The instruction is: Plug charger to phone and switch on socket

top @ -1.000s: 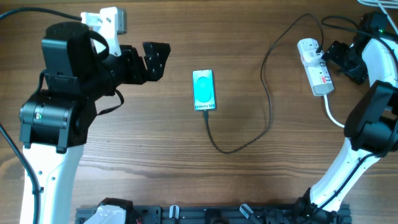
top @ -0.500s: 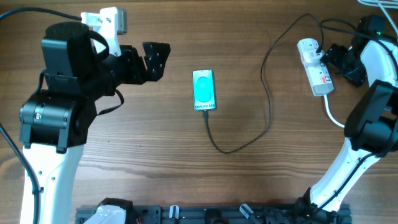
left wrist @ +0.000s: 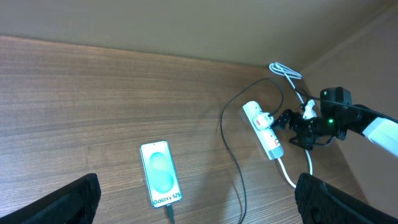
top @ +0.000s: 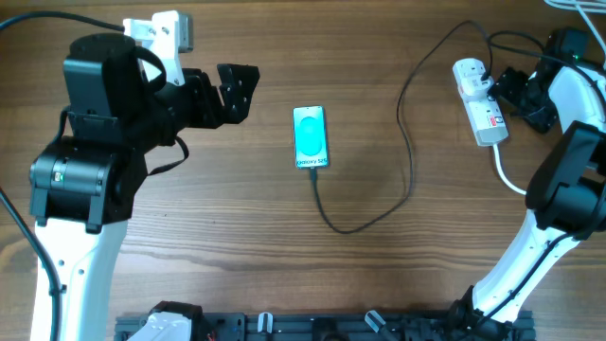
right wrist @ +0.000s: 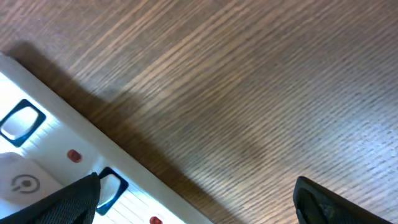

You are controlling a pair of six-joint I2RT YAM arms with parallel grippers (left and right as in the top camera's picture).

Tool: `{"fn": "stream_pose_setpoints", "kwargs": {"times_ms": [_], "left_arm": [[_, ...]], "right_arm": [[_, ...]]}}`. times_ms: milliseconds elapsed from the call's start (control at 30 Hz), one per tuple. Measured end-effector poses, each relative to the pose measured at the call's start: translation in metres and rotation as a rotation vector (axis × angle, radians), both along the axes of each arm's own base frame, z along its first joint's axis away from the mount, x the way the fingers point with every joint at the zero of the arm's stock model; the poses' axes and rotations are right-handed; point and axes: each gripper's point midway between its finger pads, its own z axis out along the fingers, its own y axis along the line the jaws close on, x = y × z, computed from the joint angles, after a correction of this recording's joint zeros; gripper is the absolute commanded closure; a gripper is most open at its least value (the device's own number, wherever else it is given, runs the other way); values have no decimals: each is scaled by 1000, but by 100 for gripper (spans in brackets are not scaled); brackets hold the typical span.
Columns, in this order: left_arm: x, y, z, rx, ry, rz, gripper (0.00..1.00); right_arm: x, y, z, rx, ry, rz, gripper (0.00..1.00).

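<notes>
Right gripper (right wrist: 198,202): jaws spread wide, holding nothing, low over the edge of the socket (top: 478,104). One fingertip (right wrist: 68,205) is just beside a rocker switch, so you look set up for a press, not a grasp. I can't tell if it's touching.

The charger (top: 409,161) loops away from that gripper across the surface (top: 284,246) to the phone (top: 311,137), well apart. Its tip meets the phone's text-strip end. It looks plugged in, but I can't confirm seating.

Left gripper (top: 244,91): open, empty, parked to the left of the phone, so it's clear of the cable.
</notes>
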Motion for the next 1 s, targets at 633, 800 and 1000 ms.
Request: {"fn": "stream_pose_setpoints", "kwargs": {"times_ms": [633, 800, 1000], "left_arm": [[0, 0, 0, 0, 0, 0, 0], [0, 0, 0, 0, 0, 0, 0], [0, 0, 0, 0, 0, 0, 0]], "right_arm": [[-2, 4, -1, 31, 1, 3, 0], [-2, 5, -1, 47, -1, 4, 0], [-6, 9, -2, 70, 14, 7, 0]]}}
